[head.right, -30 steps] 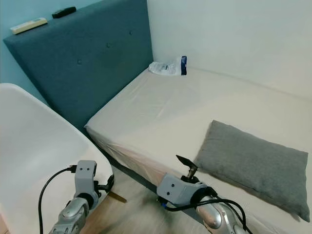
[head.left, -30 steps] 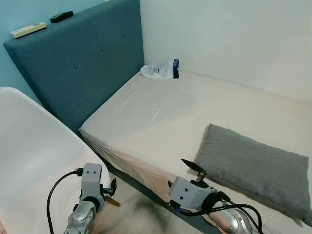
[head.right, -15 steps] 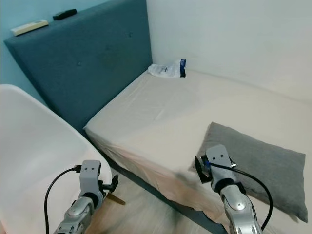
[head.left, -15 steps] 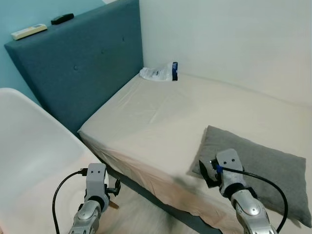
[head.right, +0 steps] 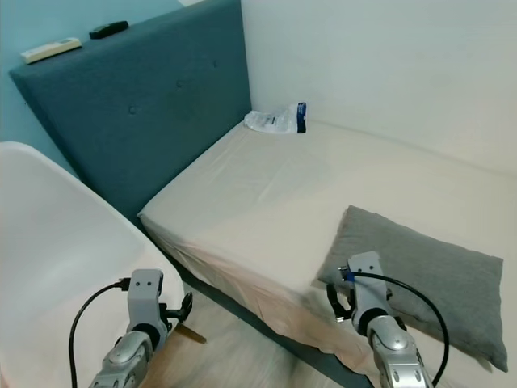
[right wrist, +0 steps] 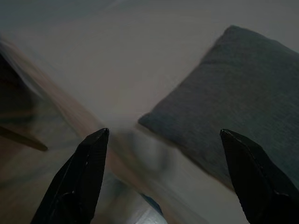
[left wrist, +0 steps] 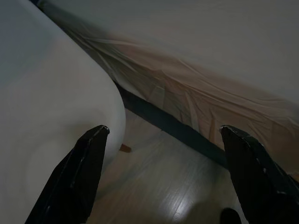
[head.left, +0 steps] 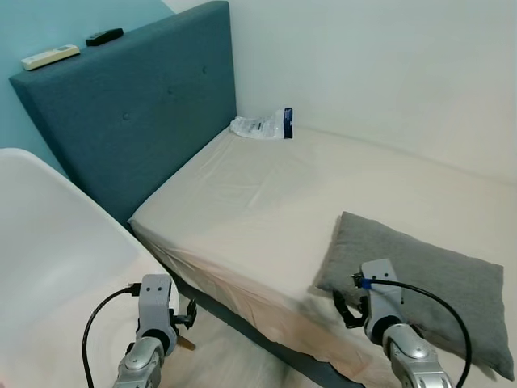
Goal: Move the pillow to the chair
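Room: a bedroom corner, pale walls, a blue wall behind a dark blue headboard (head.left: 137, 113), wood floor (left wrist: 159, 186) below.
Bed: the bed (head.left: 266, 202) runs from the headboard along the wall, covered in a cream sheet, with a dark base showing under the near edge.
Pillow: the grey pillow (head.left: 428, 279) lies flat on the bed near its front edge, on my right side. Nothing is lifting it.
Chair: the white chair (head.left: 56, 259) stands on my left, just beside the bed's corner. Its seat holds nothing.
Right jaws: my right jaws (head.left: 349, 303) hang at the bed's front edge, just beside the pillow's near left corner. In my right wrist view the two fingers (right wrist: 84, 177) stand wide apart with that corner between them further ahead, and they hold nothing. I cannot tell whether a fingertip touches the fabric.
Left jaws: my left jaws (head.left: 187, 317) are low, between the chair and the bed base. They are spread wide and hold nothing, with the chair's rounded edge beside one finger (left wrist: 79, 172).
Other things: a clear plastic packet (head.left: 262, 125) lies at the far corner of the bed. Two remotes (head.left: 48, 55) rest on top of the headboard.
Done: as I judge it, only the approach; I am facing the pillow with my right arm lined up on it.
Left to do: grip the pillow, lift it off the bed, carry it across to my left and set it on the chair.
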You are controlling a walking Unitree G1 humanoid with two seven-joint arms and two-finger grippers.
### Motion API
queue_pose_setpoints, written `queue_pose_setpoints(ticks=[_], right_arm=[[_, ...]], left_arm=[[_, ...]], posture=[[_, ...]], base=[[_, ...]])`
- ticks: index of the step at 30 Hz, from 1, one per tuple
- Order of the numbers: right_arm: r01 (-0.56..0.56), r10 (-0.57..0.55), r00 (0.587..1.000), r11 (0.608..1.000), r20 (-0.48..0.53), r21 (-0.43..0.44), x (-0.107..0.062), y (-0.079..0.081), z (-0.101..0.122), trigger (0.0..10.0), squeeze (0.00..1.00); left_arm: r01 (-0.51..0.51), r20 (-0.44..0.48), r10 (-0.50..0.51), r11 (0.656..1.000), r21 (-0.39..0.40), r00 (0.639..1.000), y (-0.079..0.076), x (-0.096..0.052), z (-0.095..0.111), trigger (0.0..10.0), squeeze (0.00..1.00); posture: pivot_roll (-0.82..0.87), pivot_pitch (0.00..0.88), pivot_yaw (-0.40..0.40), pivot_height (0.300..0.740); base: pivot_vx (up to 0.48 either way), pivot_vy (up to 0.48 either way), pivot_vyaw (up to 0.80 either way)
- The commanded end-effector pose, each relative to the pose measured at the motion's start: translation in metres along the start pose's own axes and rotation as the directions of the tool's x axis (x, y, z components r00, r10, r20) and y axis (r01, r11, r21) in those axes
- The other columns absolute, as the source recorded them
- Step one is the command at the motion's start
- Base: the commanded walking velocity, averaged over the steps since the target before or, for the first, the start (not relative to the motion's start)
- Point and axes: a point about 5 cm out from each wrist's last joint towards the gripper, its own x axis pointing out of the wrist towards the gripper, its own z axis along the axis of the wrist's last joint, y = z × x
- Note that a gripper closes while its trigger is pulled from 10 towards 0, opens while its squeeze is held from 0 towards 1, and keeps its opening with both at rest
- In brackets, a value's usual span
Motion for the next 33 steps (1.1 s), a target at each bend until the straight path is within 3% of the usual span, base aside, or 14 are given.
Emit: queue_pose_setpoints(ticks=[1, 9, 14, 20, 23, 30, 33], right_arm=[[0.006, -0.005, 0.999, 1.000, -0.044, 0.016, 0.001, 0.006, -0.010, 10.0, 0.00], [-0.064, 0.068, 0.994, 0.997, -0.082, 0.048, 0.009, 0.023, -0.011, 10.0, 0.00], [-0.074, 0.077, 0.993, 0.997, -0.093, 0.030, 0.010, 0.025, -0.013, 10.0, 0.00], [-0.097, 0.097, 0.989, 0.995, -0.109, 0.007, 0.007, 0.022, -0.015, 10.0, 0.00], [-0.106, 0.103, 0.986, 0.994, -0.134, -0.015, 0.003, 0.017, -0.022, 10.0, 0.00], [-0.109, 0.099, 0.981, 0.993, -0.166, -0.051, 0.005, 0.011, -0.025, 10.0, 0.00], [-0.085, 0.076, 0.979, 0.996, -0.188, -0.040, -0.002, 0.007, -0.035, 10.0, 0.00]], left_arm=[[-0.013, -0.003, 0.013, 1.000, 0.008, 1.000, 0.008, -0.003, -0.002, 10.0, 0.00], [-0.035, 0.045, 0.035, 0.999, 0.018, 0.998, 0.021, 0.001, 0.015, 10.0, 0.00], [-0.041, 0.042, 0.040, 0.999, 0.016, 0.998, 0.022, 0.001, 0.014, 10.0, 0.00], [-0.036, 0.039, 0.036, 0.999, -0.015, 0.999, 0.010, -0.003, 0.006, 10.0, 0.00], [-0.040, 0.015, 0.040, 0.999, -0.033, 0.999, 0.004, -0.011, -0.007, 10.0, 0.00], [-0.033, -0.018, 0.032, 0.998, -0.048, 0.999, -0.003, -0.017, -0.018, 10.0, 0.00], [-0.004, -0.023, 0.003, 0.999, -0.039, 1.000, -0.009, -0.017, -0.019, 10.0, 0.00]], posture=[[-0.01, 0.082, 0.044, 0.740], [0.02, 0.085, 0.056, 0.740], [0.00, 0.070, 0.052, 0.740], [-0.01, 0.086, 0.006, 0.740], [-0.01, 0.094, -0.031, 0.740], [-0.01, 0.107, -0.034, 0.740], [-0.03, 0.117, -0.010, 0.740]], base=[[0.000, 0.000, 0.00], [0.000, 0.000, 0.00], [0.000, 0.000, 0.00], [0.000, 0.000, 0.00], [0.000, 0.000, 0.00], [0.000, 0.000, 0.00], [0.000, 0.000, 0.00]])
